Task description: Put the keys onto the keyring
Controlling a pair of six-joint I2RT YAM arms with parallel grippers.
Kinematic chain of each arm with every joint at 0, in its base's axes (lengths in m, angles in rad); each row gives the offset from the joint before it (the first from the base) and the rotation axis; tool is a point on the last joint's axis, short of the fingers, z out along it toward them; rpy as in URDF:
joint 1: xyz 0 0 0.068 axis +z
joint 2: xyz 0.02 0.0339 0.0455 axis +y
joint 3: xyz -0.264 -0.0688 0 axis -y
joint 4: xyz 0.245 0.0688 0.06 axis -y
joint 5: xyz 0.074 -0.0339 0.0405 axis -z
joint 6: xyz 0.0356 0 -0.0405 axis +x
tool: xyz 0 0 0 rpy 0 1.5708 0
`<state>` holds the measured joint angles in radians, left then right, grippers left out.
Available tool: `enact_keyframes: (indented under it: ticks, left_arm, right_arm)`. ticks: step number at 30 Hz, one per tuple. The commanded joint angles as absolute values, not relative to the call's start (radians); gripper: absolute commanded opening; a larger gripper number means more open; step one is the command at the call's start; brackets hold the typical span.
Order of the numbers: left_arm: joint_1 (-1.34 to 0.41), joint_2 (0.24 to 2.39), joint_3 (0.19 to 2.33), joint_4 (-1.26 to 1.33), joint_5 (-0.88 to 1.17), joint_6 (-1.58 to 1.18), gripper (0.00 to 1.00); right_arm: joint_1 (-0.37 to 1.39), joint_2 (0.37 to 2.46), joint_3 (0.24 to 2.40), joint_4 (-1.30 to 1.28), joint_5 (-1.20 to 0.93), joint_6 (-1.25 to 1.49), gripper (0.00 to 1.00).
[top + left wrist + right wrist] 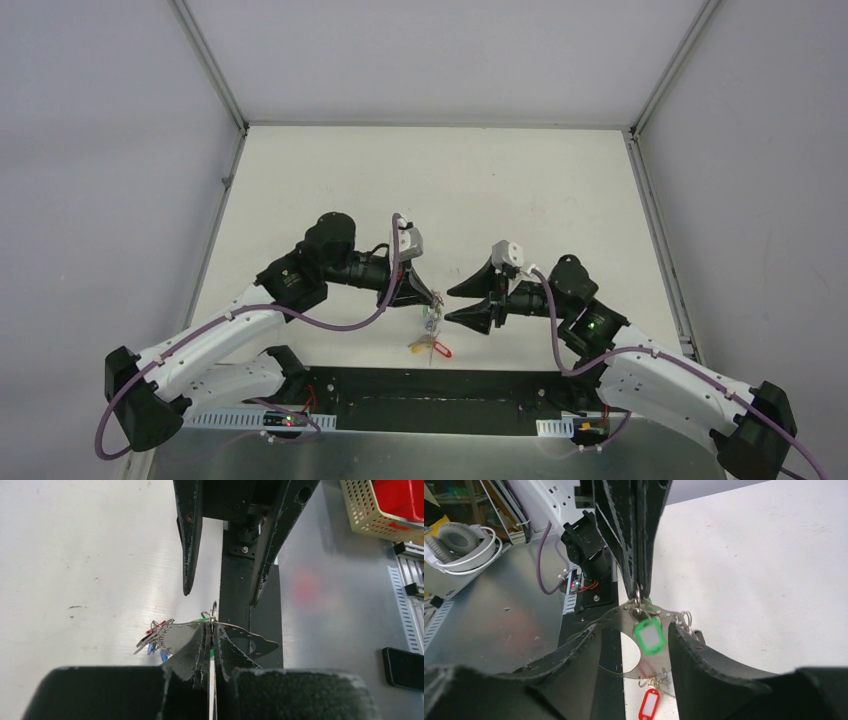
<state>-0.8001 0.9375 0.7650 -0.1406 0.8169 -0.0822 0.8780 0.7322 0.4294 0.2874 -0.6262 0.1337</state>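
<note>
Basket (361,511) first: a cream perforated one sits at 1 o'clock in the left wrist view, on the grey metal surface beyond the table. A red object (402,494) lies in it, but too little of it shows to tell what it is.

On the white table (480,190), the keyring (430,318) hangs near the 6 o'clock edge, between the two arms. The left gripper (434,298) reaches in from 9 o'clock and is clamped tight on the top of the flat metal plate, where a small split ring pokes out past its tips. Whether the pads bite the plate or that small ring cannot be told.

The green-tagged key (650,636) dangles just under the pinch, at 6 o'clock of the left fingertips in the right wrist view. A blue tag (151,649) shows in the bunch at 8 o'clock of the left gripper in its own view. The red-tagged key (649,704) hangs lowest. In the top view a yellow tag (418,347) lies beside it, at 9 o'clock of it.

The right gripper (447,305) comes in from 3 o'clock with its jaws spread wide and nothing between them held. Its tips stop just short of the plate. In its own view the green tag and the ring's upper arc sit in the gap between its fingers (704,670), apart from both.
</note>
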Motion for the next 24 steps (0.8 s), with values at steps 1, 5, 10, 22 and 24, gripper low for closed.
enact_keyframes:
  ticks: [1, 5, 10, 22, 24]
  left_arm:
    - [-0.847, 0.934, 0.927, -0.417, 0.703, 0.075, 0.0]
    - [-0.932, 1.008, 1.067, -0.635, 0.586, 0.172, 0.0]
    - [-1.017, 1.136, 1.248, -0.858, 0.422, 0.241, 0.0]
    - [-1.107, 1.285, 1.495, -1.029, 0.302, 0.235, 0.0]
    - [-1.113, 1.292, 1.494, -1.029, 0.299, 0.236, 0.0]
  right_arm:
    - [0.883, 0.71, 0.465, 0.317, -0.58, 0.141, 0.55]
    - [0.882, 0.733, 0.491, 0.308, -0.592, 0.146, 0.56]
    - [0.882, 0.755, 0.513, 0.313, -0.606, 0.151, 0.54]
    - [0.885, 0.838, 0.492, 0.432, -0.704, 0.216, 0.29]
    - [0.884, 0.848, 0.494, 0.454, -0.707, 0.221, 0.29]
